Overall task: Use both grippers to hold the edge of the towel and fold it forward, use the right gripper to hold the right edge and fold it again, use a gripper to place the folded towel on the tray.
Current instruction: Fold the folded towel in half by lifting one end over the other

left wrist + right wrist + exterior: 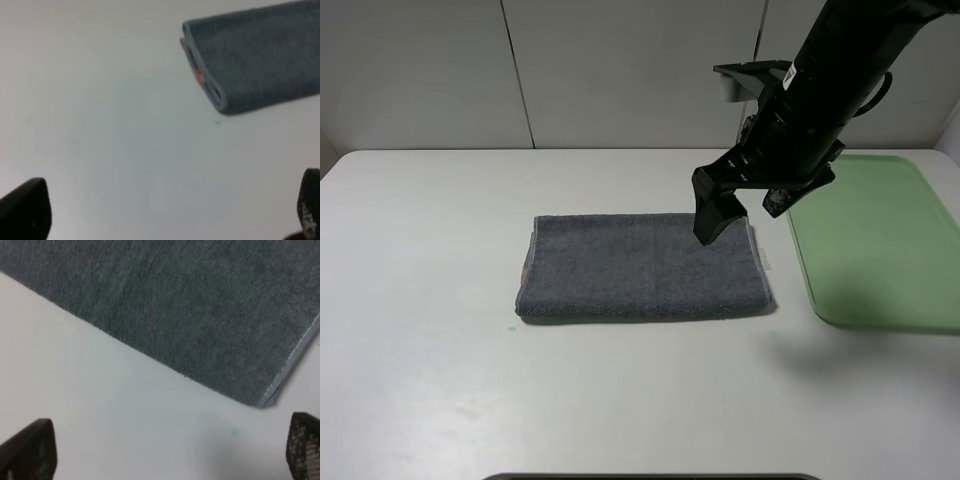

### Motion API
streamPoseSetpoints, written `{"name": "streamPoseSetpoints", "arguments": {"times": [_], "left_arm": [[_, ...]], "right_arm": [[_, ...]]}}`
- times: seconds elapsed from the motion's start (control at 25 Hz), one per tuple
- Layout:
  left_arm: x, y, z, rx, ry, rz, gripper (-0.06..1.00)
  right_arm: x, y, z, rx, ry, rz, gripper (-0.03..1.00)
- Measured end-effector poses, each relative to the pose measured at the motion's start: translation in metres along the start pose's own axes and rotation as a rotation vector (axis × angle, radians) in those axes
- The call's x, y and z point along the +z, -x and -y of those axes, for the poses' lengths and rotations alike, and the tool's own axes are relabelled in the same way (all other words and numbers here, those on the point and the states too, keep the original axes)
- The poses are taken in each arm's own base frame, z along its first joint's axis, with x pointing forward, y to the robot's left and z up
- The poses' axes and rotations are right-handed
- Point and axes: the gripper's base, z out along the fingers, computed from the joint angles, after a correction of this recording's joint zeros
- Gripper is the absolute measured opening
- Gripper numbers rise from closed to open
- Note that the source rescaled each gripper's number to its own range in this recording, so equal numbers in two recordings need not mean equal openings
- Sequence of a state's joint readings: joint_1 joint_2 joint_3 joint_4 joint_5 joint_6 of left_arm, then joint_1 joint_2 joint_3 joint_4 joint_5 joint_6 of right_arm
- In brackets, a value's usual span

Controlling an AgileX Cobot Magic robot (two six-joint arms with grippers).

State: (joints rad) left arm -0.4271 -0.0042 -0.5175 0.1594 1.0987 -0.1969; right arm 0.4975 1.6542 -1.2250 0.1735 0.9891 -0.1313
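The dark grey towel (640, 265) lies folded into a flat rectangle at the middle of the white table. A bit of its orange band (198, 75) peeks out at the left folded end. The right edge (758, 265) shows a thin pale hem, also seen in the right wrist view (292, 357). My right gripper (745, 208) is open and empty, hovering near the towel's front right corner. In the right wrist view the right gripper (165, 450) has its fingers wide apart over bare table beside the towel (175, 305). My left gripper (167, 215) is open and empty, away from the towel (255, 55). The left arm is out of the exterior view.
The pale green tray (880, 240) lies flat on the table to the right of the towel, with nothing on it. A small green speck (217, 122) marks the table near the towel's left front corner. A grey wall stands behind the table.
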Motion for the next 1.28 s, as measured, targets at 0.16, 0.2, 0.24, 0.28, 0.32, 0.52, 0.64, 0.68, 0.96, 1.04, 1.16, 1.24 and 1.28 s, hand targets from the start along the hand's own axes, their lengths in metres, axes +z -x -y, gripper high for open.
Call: {"name": "streamPoseSetpoints", "arguments": {"times": [0.16, 0.2, 0.24, 0.28, 0.32, 0.52, 0.64, 0.68, 0.96, 1.04, 1.16, 1.24, 1.28], "left_arm": [[0.003, -0.001, 0.001, 0.0, -0.005, -0.006, 1.0], [0.004, -0.002, 0.001, 0.001, -0.006, -0.005, 1.0], [0.005, -0.002, 0.001, 0.001, -0.008, -0.002, 1.0], [0.005, -0.001, 0.001, 0.0, -0.009, -0.001, 1.0], [0.005, -0.001, 0.001, 0.0, -0.009, 0.0, 1.0], [0.005, -0.001, 0.001, 0.0, -0.01, 0.001, 1.0], [0.005, -0.001, 0.001, 0.0, -0.01, 0.001, 1.0], [0.005, -0.001, 0.001, 0.0, -0.01, 0.001, 1.0], [0.004, -0.002, 0.003, -0.092, 0.12, 0.012, 1.0], [0.003, -0.003, 0.004, -0.142, 0.189, 0.017, 1.0], [0.003, -0.004, 0.006, -0.219, 0.295, 0.025, 1.0], [0.002, -0.004, 0.007, -0.265, 0.36, 0.03, 1.0], [0.002, -0.004, 0.008, -0.281, 0.381, 0.032, 1.0]], "right_arm": [[0.0, 0.001, 0.0, 0.001, -0.001, 0.009, 1.0], [0.0, 0.001, 0.0, 0.002, -0.001, 0.012, 1.0], [0.0, 0.001, 0.0, 0.002, -0.001, 0.014, 1.0], [0.0, 0.001, 0.0, 0.002, -0.001, 0.014, 1.0], [0.0, 0.001, 0.0, 0.002, -0.001, 0.015, 1.0], [0.0, 0.001, 0.0, 0.002, 0.0, 0.015, 1.0], [0.0, 0.001, 0.0, 0.003, 0.002, 0.008, 1.0], [0.0, 0.0, 0.0, 0.007, 0.003, 0.004, 1.0], [0.0, 0.002, 0.0, 0.1, 0.001, 0.023, 1.0], [0.002, 0.005, 0.001, 0.125, -0.001, 0.048, 1.0], [0.013, 0.011, 0.004, 0.149, -0.014, 0.066, 1.0], [0.024, 0.014, 0.007, 0.152, -0.025, 0.066, 1.0], [0.031, 0.016, 0.008, 0.154, -0.029, 0.061, 1.0]]}}
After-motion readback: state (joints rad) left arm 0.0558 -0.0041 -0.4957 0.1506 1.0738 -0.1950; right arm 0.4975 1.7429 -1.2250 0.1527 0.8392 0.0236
